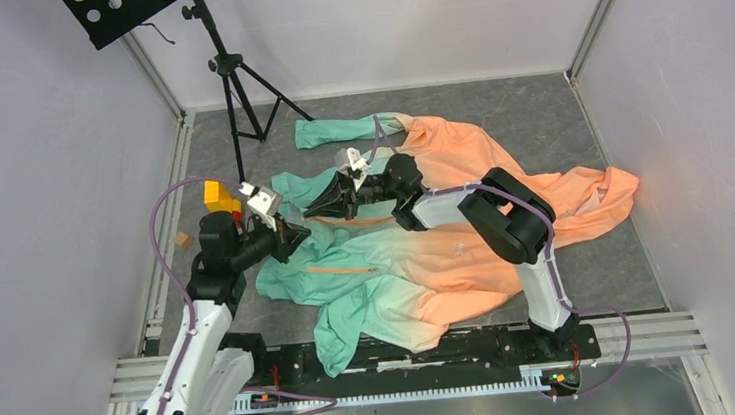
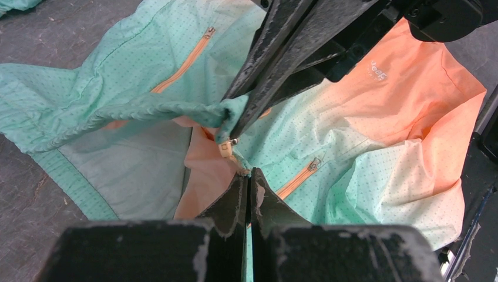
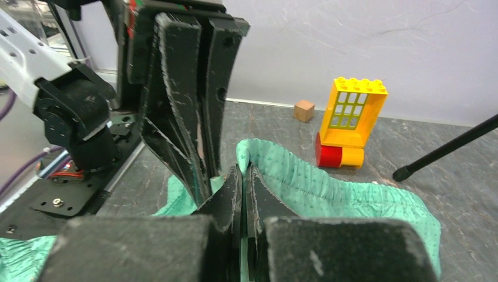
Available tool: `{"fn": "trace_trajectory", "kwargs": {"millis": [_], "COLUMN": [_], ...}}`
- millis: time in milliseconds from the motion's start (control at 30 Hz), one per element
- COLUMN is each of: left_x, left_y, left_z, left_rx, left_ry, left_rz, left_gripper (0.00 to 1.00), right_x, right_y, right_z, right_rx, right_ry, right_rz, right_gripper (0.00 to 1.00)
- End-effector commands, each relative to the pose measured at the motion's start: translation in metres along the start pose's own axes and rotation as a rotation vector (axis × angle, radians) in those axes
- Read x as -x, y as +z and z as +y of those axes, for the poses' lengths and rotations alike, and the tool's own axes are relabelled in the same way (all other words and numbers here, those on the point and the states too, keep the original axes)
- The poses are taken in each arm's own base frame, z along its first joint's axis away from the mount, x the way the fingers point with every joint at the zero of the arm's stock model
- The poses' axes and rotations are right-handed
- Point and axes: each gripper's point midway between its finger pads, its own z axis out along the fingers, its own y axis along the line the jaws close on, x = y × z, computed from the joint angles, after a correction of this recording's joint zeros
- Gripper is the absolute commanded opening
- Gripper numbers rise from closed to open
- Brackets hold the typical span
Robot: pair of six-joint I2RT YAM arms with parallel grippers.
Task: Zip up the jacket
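The jacket (image 1: 428, 252) lies spread on the grey table, mint green at the left fading to peach at the right. My left gripper (image 1: 293, 236) is shut on the jacket's front edge at the bottom of the orange zipper; in the left wrist view its tips (image 2: 249, 174) pinch fabric just below the small zipper slider (image 2: 226, 147). My right gripper (image 1: 319, 208) is shut on the mint hem (image 3: 329, 188) right beside it, its tips (image 3: 242, 171) pinched on the gathered edge. The two grippers almost touch. Two orange pocket zips (image 2: 182, 64) show in the left wrist view.
A yellow and red toy block (image 1: 218, 195) and a small wooden cube (image 1: 183, 240) sit left of the jacket. A black tripod stand (image 1: 233, 89) rises at the back left, one foot (image 3: 446, 147) near the hem. Walls enclose the table.
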Motion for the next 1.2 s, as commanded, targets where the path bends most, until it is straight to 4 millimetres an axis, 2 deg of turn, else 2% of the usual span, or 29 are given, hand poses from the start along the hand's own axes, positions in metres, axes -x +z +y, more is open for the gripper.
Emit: {"fn": "trace_trajectory", "kwargs": {"millis": [0, 167, 433, 600, 633, 767, 933, 1000, 1100, 1133, 1167], "left_x": [0.011, 0.014, 0.016, 0.031, 0.031, 0.033, 0.052, 0.055, 0.061, 0.063, 0.064], "left_y": [0.001, 0.0, 0.0, -0.007, -0.01, -0.022, -0.032, -0.036, -0.042, -0.045, -0.049], "left_z": [0.003, -0.001, -0.002, -0.002, 0.0, -0.001, -0.024, -0.029, -0.019, -0.01, -0.003], "left_rx": [0.01, -0.007, -0.006, 0.054, 0.079, 0.137, 0.072, 0.066, 0.166, 0.233, 0.292], "left_ry": [0.054, 0.056, 0.043, -0.074, -0.087, -0.164, -0.244, -0.277, -0.394, -0.456, -0.511], "left_rz": [-0.018, -0.035, -0.043, -0.097, -0.101, -0.105, -0.147, -0.154, -0.164, -0.163, -0.153], "left_gripper": [0.02, 0.02, 0.02, 0.02, 0.04, 0.3, 0.49, 0.54, 0.56, 0.54, 0.48], "right_x": [0.047, 0.042, 0.041, 0.037, 0.037, 0.034, 0.03, 0.029, 0.031, 0.031, 0.031], "right_y": [0.011, 0.024, 0.025, 0.022, 0.021, 0.02, 0.022, 0.021, 0.021, 0.021, 0.021], "right_z": [0.022, 0.023, 0.017, 0.007, 0.006, 0.002, -0.006, -0.008, -0.01, -0.01, -0.009], "right_rx": [0.088, 0.11, 0.083, 0.047, 0.042, 0.015, -0.008, -0.021, -0.032, -0.035, -0.037], "right_ry": [-0.077, -0.047, -0.027, -0.006, -0.006, 0.005, 0.019, 0.02, 0.019, 0.022, 0.021], "right_rz": [-0.118, -0.124, -0.123, -0.096, -0.091, -0.074, -0.051, -0.041, -0.03, -0.027, -0.024], "right_gripper": [0.01, 0.0, 0.0, 0.01, 0.0, 0.0, 0.0, 0.0, 0.0, 0.0, 0.0]}}
